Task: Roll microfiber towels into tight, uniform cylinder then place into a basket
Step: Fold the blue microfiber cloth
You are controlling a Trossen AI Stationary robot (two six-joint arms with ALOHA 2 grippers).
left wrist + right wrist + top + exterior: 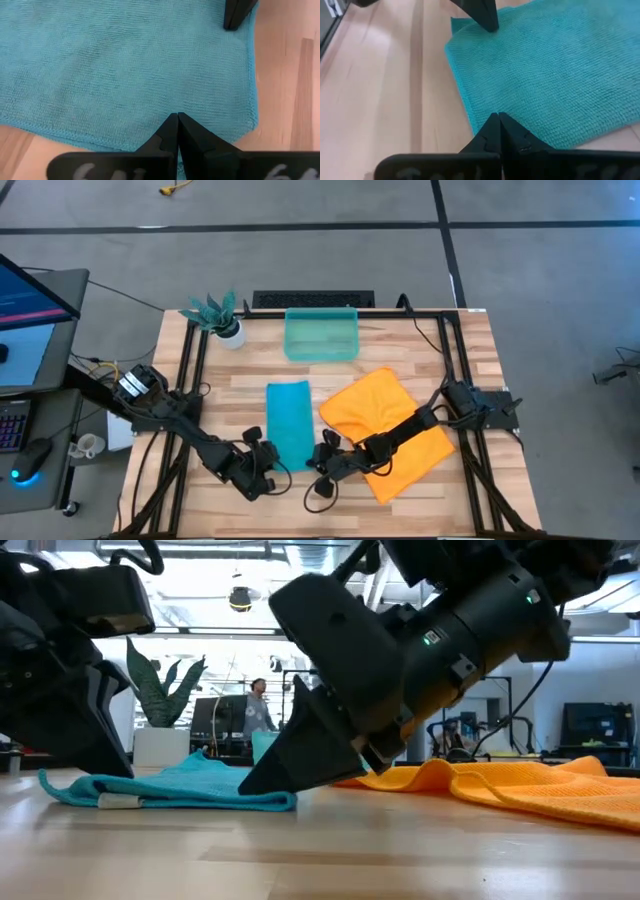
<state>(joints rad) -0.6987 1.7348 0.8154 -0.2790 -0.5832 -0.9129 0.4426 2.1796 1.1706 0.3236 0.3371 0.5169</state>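
Towels lie side by side mid-table: the teal one (288, 423) flat, a narrow rectangle with a stitched hem and a fine knit; the orange one (388, 432) larger, rumpled, just to its right. At the teal towel's near edge both grippers meet it, the left gripper (177, 118) at one corner and the right gripper (498, 117) at the other, each with fingers pressed together, tips on the hem. The basket (321, 335) stands beyond the teal towel, apart from it, bare wood between. A plant (218, 315) sits left of the basket.
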